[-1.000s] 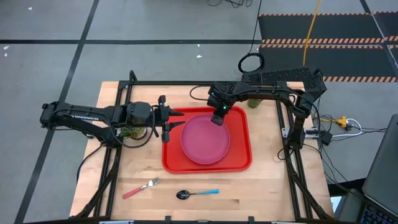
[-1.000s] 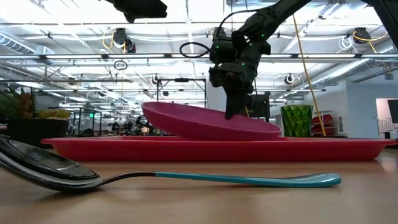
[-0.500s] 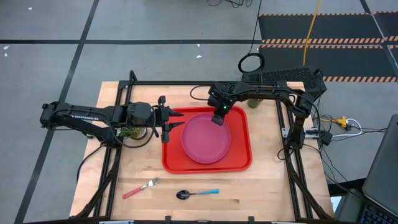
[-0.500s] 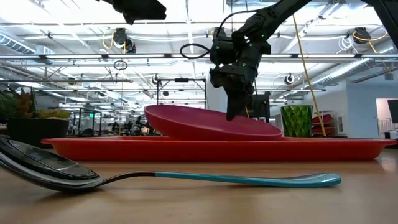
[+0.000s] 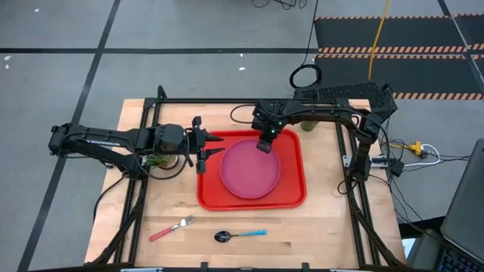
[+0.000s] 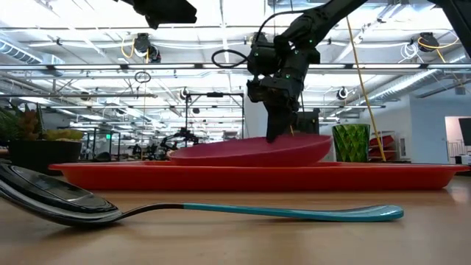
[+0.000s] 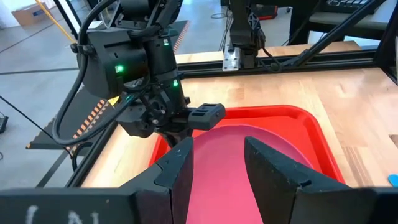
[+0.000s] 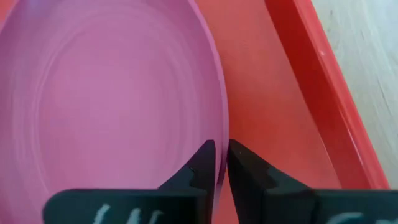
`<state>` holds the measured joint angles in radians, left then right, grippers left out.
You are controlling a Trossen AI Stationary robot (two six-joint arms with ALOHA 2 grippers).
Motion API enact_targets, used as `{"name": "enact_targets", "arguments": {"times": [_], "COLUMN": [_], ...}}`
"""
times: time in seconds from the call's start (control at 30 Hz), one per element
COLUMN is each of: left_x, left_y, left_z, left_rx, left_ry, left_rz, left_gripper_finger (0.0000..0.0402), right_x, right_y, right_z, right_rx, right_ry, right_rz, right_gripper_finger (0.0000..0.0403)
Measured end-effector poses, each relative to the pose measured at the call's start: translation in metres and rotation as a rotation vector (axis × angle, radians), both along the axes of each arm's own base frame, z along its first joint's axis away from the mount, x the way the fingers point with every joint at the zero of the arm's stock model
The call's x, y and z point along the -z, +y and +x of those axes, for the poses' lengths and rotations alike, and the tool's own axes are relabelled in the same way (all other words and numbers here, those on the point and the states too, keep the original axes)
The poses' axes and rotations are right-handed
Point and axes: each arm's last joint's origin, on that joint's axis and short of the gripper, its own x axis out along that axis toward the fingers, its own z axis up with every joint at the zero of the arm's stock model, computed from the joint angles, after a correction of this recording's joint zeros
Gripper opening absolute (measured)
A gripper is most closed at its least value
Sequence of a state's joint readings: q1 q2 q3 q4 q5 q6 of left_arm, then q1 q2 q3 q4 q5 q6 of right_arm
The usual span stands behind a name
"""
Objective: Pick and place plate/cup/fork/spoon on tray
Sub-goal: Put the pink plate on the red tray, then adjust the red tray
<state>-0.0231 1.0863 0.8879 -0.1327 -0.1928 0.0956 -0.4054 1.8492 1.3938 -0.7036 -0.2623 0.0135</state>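
While the pink plate [image 5: 250,169] lies tilted inside the red tray [image 5: 295,193], we see the right end effector [image 5: 264,143] at the plate's far rim, its two fingers [image 8: 202,163] standing on either side of the rim with a narrow gap between them, so the pinch looks loose rather than tight. In the low view the plate [image 6: 250,150] sits tilted on the tray [image 6: 257,177] with that end effector [image 6: 272,132] coming down onto its edge from above. The left end effector [image 5: 203,146] hovers just beside the tray's left rim, its fingers [image 7: 177,171] partly open and holding nothing. The green cup [image 6: 351,143] stands behind the tray, near the counter's far edge by the right arm. The fork [image 5: 171,227] and the spoon [image 5: 240,235] lie on the bare counter [image 5: 325,227] in front of the tray, near each other but apart, the fork to the left. A small potted plant [image 5: 159,161] sits under the left arm.
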Motion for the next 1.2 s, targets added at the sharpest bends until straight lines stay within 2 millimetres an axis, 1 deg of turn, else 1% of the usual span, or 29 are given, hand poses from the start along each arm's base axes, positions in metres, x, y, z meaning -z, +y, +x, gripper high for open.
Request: {"name": "enact_targets", "arguments": {"times": [0.17,0.33,0.5,0.67,0.83,0.93,1.0,1.1,1.2], "left_x": [0.001,0.001,0.002,0.008,0.017,0.021,0.023,0.026,0.029], "left_y": [-0.002,-0.006,-0.007,-0.007,-0.005,-0.004,-0.004,-0.004,-0.003], "left_z": [0.0,0.0,-0.001,-0.003,-0.008,-0.011,-0.012,-0.014,-0.017], "left_rx": [0.01,0.026,0.032,0.009,-0.05,-0.097,-0.119,-0.137,-0.164], "left_ry": [0.006,0.007,0.016,0.082,0.176,0.218,0.239,0.265,0.298], "left_rz": [0.0,0.003,0.004,-0.006,-0.041,-0.056,-0.069,-0.096,-0.136], "left_gripper_finger": [0.0145,0.0145,0.0145,0.0145,0.0145,0.0145,0.0145,0.0145,0.0145], "right_x": [0.0,0.001,0.007,0.012,0.01,0.002,-0.007,-0.025,-0.043], "right_y": [0.003,0.005,0.005,0.005,0.006,0.006,0.007,0.01,0.015], "right_z": [0.001,0.002,-0.001,-0.005,-0.008,-0.011,-0.014,-0.021,-0.033], "right_rx": [-0.008,-0.005,-0.001,0.004,-0.019,-0.023,-0.02,-0.015,-0.004], "right_ry": [0.0,0.005,0.023,0.059,0.065,0.059,0.044,0.007,0.019], "right_rz": [0.0,-0.016,-0.026,-0.06,-0.071,-0.115,-0.143,-0.16,-0.199], "right_gripper_finger": [0.0049,0.0049,0.005,0.005,0.005,0.005,0.005,0.005,0.005]}}
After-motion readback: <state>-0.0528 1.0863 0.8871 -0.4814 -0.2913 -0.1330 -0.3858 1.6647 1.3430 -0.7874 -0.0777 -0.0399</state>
